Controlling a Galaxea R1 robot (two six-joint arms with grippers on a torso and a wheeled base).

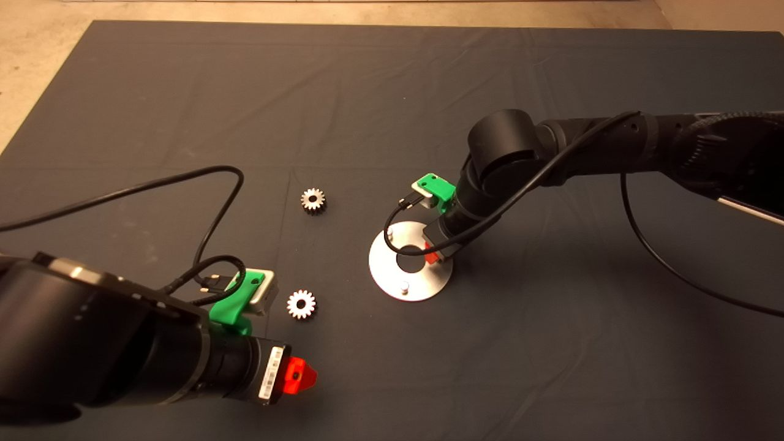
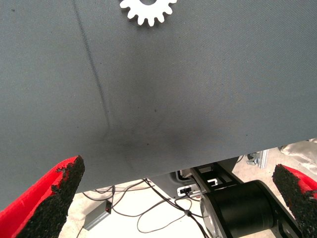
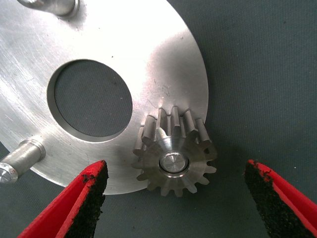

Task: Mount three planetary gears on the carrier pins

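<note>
Gear (image 3: 174, 158) sits seated on a pin, between the released right claw's (image 3: 176, 198) fingers

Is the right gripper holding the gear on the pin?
No, the right gripper is open, its fingers apart from the gear seated on the pin.

A dark mat (image 1: 367, 110) spreads beneath my fingers, creased in faint lines. Beyond its far edge lies pale tan floor (image 1: 37, 55). Past the mat's near edge, below my left fingers, loose black cables (image 2: 148, 218) trail across light flooring beside a metal frame (image 2: 257, 158).
</note>
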